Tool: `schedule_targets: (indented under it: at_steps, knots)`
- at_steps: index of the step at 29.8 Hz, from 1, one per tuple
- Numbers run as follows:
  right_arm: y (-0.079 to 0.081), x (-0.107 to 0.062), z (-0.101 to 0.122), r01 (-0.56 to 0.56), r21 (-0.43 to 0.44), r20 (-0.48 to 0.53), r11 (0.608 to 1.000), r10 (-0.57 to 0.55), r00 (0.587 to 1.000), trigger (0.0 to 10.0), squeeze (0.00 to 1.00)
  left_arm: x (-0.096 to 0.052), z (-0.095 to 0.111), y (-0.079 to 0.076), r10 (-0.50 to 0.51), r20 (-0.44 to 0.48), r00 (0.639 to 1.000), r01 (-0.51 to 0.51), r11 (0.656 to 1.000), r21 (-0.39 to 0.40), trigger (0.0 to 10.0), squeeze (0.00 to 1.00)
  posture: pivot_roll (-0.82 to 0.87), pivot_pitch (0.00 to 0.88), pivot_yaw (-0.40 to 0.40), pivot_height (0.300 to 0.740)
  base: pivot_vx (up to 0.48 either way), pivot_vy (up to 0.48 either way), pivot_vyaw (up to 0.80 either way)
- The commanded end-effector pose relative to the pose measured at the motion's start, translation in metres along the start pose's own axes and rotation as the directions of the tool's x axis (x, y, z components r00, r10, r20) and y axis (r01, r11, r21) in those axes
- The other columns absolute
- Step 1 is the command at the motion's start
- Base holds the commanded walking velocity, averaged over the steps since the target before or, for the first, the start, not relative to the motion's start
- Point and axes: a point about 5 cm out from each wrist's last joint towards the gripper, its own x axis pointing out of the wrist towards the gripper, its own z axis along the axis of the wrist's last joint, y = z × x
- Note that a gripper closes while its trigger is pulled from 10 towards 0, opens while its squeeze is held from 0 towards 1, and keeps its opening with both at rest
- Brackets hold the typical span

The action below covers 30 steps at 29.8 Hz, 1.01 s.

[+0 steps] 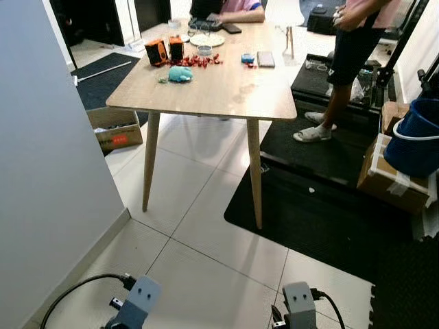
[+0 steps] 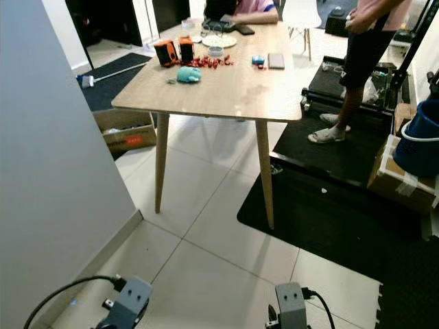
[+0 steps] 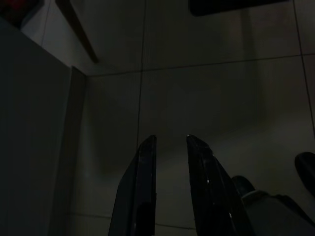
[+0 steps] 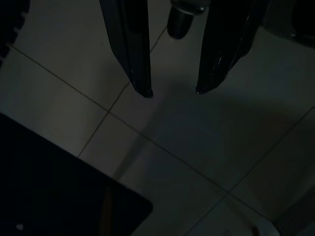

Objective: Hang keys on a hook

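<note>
Left gripper point(image 3: 170, 140): hangs low over the tiled floor point(image 1: 206, 274), jaws slightly spread, nothing between them; view very dark. A grey wall point(image 1: 48, 171) runs just beside it.

Right gripper point(image 4: 174, 93): hangs over the same floor near the edge of a black mat point(image 1: 309, 212), jaws spread, nothing between them.

From the head camera I see both wrist housings at the lower edge, each trailing a black cable.

Surface: a light wooden table point(image 1: 226, 92) on slim legs stands ahead. I log on it:
- two orange-and-black boxes point(image 1: 164, 49), side by side
- a scatter of small red pieces point(image 1: 195, 62) just beside them
- a teal lump point(image 1: 180, 74)
- a small blue item point(image 1: 247, 59)
- a dark phone point(image 1: 265, 59) lying flat
- a plate point(image 1: 206, 40) and a dark device near the far end

I cannot pick out keys or a hook among these; they are too small to tell.

No writing on any item is readable.

Surroundings: an open cardboard box point(image 1: 115, 129) with a red patch under the table's left side; a blue bucket point(image 1: 415, 140) on a taped carton point(image 1: 391, 179) at right; one person standing point(image 1: 346, 55) on the mat, another seated at the far end.
</note>
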Motion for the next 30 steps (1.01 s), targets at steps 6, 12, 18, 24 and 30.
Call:
schedule_targets:
  at_steps: [6,12,18,24,30]
  knots:
    - [0.0,-0.012,-0.022,0.008,0.004,-0.074,1.0,-0.008,0.997,10.0,0.0,0.001,-0.011,-0.013,-0.046,-0.045,0.998,0.045,0.999,-0.025,10.0,0.0,0.04,0.111,0.047,0.74,0.0,0.0,0.0]
    - [0.0,-0.015,-0.026,0.01,0.004,-0.085,1.0,-0.01,0.996,10.0,0.0,0.001,-0.014,-0.014,-0.044,-0.047,0.998,0.043,0.999,-0.024,10.0,0.0,0.03,0.11,0.044,0.74,0.0,0.0,0.0]
    - [0.0,-0.013,-0.024,0.005,0.008,-0.069,1.0,-0.004,0.998,10.0,0.0,0.002,-0.013,-0.015,-0.045,-0.037,0.998,0.045,0.999,-0.013,10.0,0.0,0.03,0.112,0.042,0.74,0.0,0.0,0.0]
    - [0.003,-0.012,-0.019,-0.007,0.019,-0.044,1.0,0.008,0.999,10.0,0.0,0.002,-0.012,-0.015,-0.041,-0.023,0.999,0.041,0.999,-0.012,10.0,0.0,0.04,0.117,0.039,0.74,0.0,0.0,0.0]
    - [0.005,-0.011,-0.018,-0.017,0.014,-0.037,1.0,0.017,0.999,10.0,0.0,0.003,-0.01,-0.015,-0.037,-0.003,0.999,0.037,0.999,-0.01,10.0,0.0,0.05,0.125,0.036,0.74,0.385,0.0,0.0]
